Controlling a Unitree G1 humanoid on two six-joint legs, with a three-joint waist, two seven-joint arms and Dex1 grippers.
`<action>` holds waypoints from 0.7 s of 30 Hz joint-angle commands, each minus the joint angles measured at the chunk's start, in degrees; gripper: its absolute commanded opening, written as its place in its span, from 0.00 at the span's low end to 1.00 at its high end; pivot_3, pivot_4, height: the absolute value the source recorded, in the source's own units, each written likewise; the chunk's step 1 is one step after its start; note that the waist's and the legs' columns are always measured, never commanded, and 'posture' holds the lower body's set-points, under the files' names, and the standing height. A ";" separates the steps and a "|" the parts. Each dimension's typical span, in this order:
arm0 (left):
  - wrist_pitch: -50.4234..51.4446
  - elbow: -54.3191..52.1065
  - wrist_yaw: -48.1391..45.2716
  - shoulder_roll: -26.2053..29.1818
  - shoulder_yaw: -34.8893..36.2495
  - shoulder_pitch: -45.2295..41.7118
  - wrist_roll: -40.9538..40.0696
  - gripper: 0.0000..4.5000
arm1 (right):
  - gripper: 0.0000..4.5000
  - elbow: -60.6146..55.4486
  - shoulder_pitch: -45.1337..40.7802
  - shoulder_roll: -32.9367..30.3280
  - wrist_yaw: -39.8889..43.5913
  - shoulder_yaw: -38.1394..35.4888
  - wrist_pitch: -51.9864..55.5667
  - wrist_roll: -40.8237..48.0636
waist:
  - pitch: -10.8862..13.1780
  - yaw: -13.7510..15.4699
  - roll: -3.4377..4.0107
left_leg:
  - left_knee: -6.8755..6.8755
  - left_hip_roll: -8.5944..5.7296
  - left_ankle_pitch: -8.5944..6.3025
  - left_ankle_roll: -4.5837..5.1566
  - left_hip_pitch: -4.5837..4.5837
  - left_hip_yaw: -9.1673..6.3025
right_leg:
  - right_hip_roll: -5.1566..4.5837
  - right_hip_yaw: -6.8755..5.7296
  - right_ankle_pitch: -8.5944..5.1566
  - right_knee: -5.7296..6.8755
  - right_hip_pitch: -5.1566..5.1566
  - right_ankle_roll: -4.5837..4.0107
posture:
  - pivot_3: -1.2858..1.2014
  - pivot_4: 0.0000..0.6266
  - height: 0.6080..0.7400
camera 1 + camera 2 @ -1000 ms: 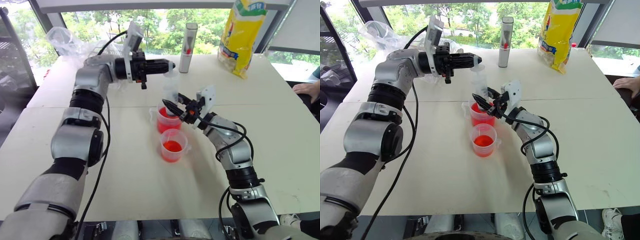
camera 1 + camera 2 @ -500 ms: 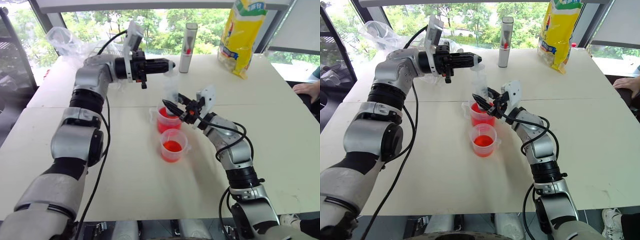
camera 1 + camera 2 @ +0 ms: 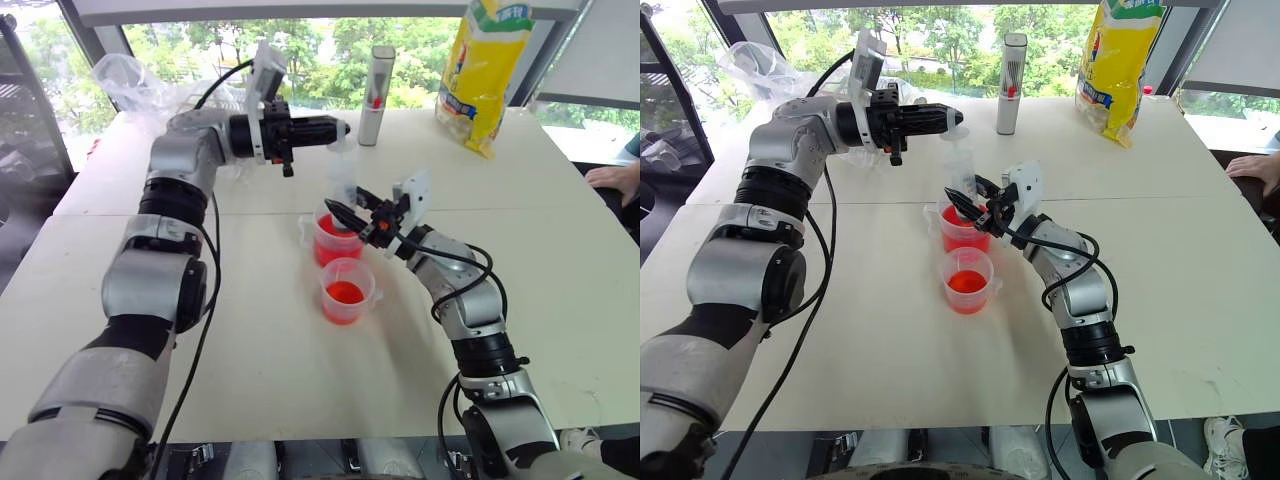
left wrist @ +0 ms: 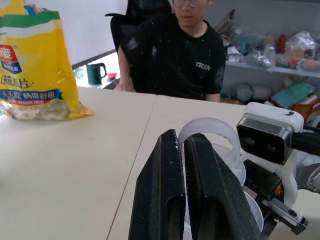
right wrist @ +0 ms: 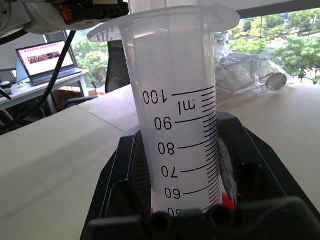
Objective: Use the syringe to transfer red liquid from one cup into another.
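Standing upright in far handled clear cup (image 3: 336,238), fat clear plastic syringe (image 3: 341,186), barrel pinched by right gripper (image 3: 345,213), plunger ring clamped by left gripper (image 3: 341,130).

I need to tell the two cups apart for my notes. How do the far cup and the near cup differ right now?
The far cup has the syringe standing in it; the near cup stands free. The far cup has a small handle on its side and looks slightly larger; the near cup shows a flared rim. The far cup's red liquid stands higher than the near cup's. Both are clear plastic, upright and hold red liquid.
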 commanded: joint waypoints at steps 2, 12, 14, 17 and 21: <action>-0.70 -2.72 3.27 0.70 3.93 -4.24 -2.25 0.14 | 0.32 -0.67 -0.06 -0.49 2.47 2.06 0.34 -0.19 | 0.00 0.00 0.00 | 0.00 0.00 0.00 0.00 0.00 0.00 | 0.00 0.00 0.00 0.00 0.00 0.00 | 0.52 0.24 1.00; 1.54 -7.79 3.40 2.93 3.96 -0.17 -2.18 1.00 | 0.32 -1.92 -2.81 -0.81 2.47 1.11 -1.04 -0.68 | 0.00 -0.06 0.00 | 0.00 0.00 0.00 0.00 0.01 0.01 | 0.00 0.00 0.00 0.04 -0.02 0.00 | 0.52 0.24 1.00; 2.45 -9.27 3.78 4.03 4.39 1.14 -2.34 1.00 | 0.32 -1.89 -3.63 -0.92 2.33 0.72 -1.15 -0.62 | 0.00 -0.01 0.00 | 0.01 0.01 0.00 0.00 0.03 0.00 | 0.00 0.00 0.00 0.06 -0.01 0.00 | 0.52 0.24 1.00; 3.42 -11.48 4.54 5.95 4.74 3.40 -2.53 1.00 | 0.32 -1.36 -4.74 -1.12 2.14 -0.06 -1.43 -0.58 | 0.00 -0.04 0.00 | 0.01 0.02 0.00 -0.01 0.03 0.01 | 0.00 0.01 0.00 0.08 -0.01 0.00 | 0.52 0.24 1.00; 5.25 -14.75 5.65 8.56 5.30 6.89 -2.72 1.00 | 0.32 -0.75 -5.74 -1.57 1.95 -0.83 -1.74 -0.43 | 0.00 -0.03 0.00 | 0.02 0.03 0.01 -0.01 0.04 0.01 | -0.02 0.02 0.00 0.10 -0.02 0.00 | 0.52 0.24 1.00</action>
